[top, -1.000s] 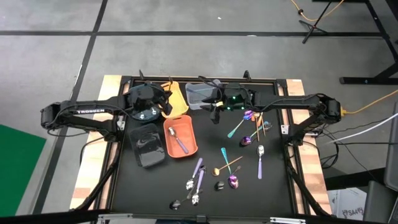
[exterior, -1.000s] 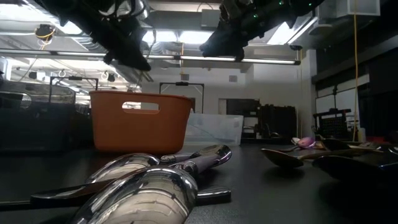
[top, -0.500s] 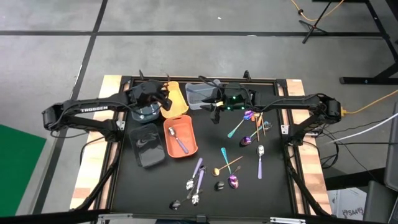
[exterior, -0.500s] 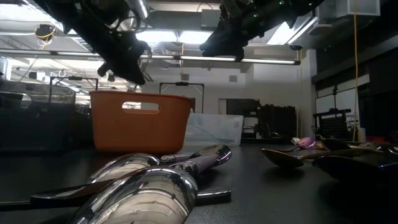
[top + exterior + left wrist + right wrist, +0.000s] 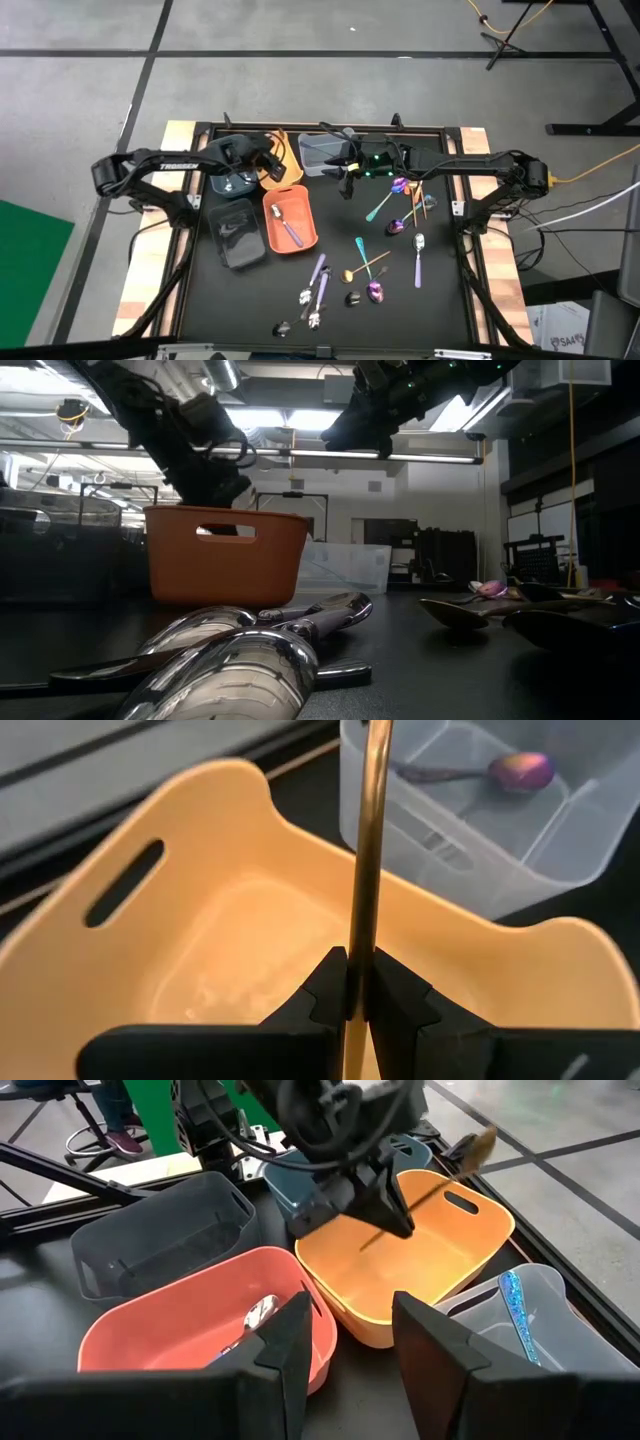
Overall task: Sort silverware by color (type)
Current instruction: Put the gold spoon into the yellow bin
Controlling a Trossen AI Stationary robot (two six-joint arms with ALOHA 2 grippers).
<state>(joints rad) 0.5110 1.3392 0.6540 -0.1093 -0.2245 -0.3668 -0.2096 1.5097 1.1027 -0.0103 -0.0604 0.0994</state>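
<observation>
Gold utensil [image 5: 366,850] clamped in the left gripper [image 5: 357,982], handle pinched between the fingers, long axis running crosswise to the jaws. The right wrist view shows its far end sticking out past the gripper, tilted, over the yellow bin [image 5: 428,1250]. Can't tell spoon or fork from here.

Left gripper sits directly above the yellow bin's open middle, the bin's rim all round below it, so a release looks likely to land inside. Clear bin [image 5: 470,830] is just beside, with a purple iridescent piece [image 5: 518,770] in it; the utensil's far end points up toward the yellow bin's back end, so tip overshoot is the risk I'd watch.

Right gripper [image 5: 345,1342] hangs with jaws apart and empty above the table near the clear bin, closer to the loose silverware [image 5: 362,262] scattered on the black mat. Orange-red bin [image 5: 290,218] holds one piece already.
</observation>
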